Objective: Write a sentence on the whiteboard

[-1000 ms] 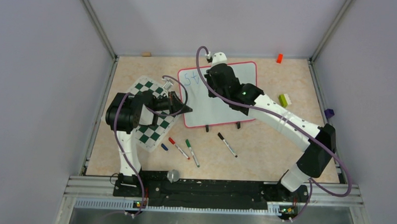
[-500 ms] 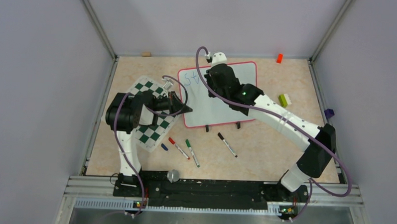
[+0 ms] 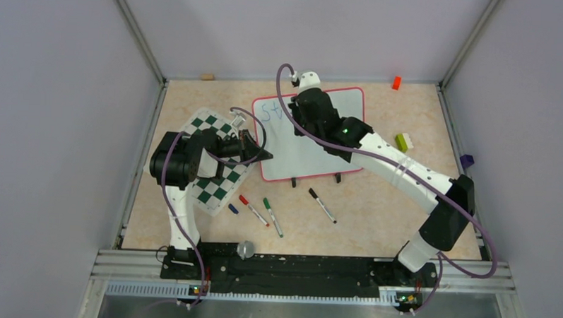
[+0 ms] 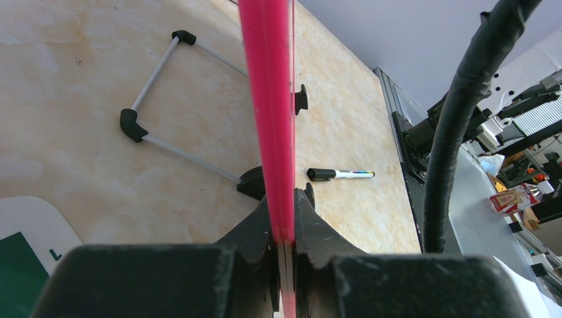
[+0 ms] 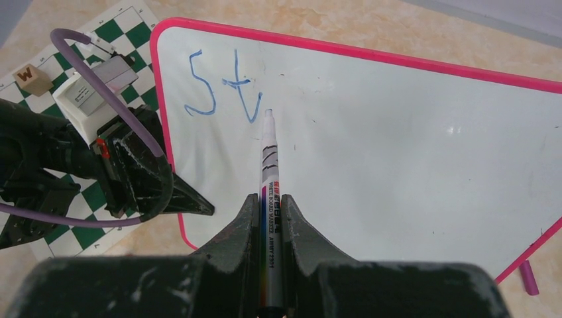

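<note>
Right wrist shows a glossy, pink-framed whiteboard (image 5: 397, 146) and slim cylindrical marker (image 5: 268, 179).

Bright, even light; blurred left claw (image 4: 283, 225) foreground.

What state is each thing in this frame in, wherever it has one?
Large glossy whiteboard with red-pink frame: left edge clamped by the left gripper.
Left gripper: shut on the frame.
Blue handwriting: only "St" written.
White-barrelled marker: uncapped, tip beside the "t".
Right gripper: shut on that marker.
Red marker, green marker, black marker: capped, lying on the table.
</note>
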Robot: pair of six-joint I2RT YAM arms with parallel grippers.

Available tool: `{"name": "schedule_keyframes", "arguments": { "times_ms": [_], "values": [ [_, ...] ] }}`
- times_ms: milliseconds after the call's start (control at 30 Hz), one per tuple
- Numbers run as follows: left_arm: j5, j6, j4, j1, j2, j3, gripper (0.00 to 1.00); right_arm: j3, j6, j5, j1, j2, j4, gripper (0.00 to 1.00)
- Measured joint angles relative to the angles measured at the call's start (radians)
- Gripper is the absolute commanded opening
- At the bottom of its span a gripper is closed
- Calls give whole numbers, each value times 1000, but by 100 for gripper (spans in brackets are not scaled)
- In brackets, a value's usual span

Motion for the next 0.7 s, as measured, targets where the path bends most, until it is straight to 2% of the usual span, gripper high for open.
{"name": "schedule_keyframes", "arguments": {
  "times_ms": [700],
  "values": [
    [0,0,0,0,0,0,7,66,0,-29,-32,47,-34,0]
  ]
}}
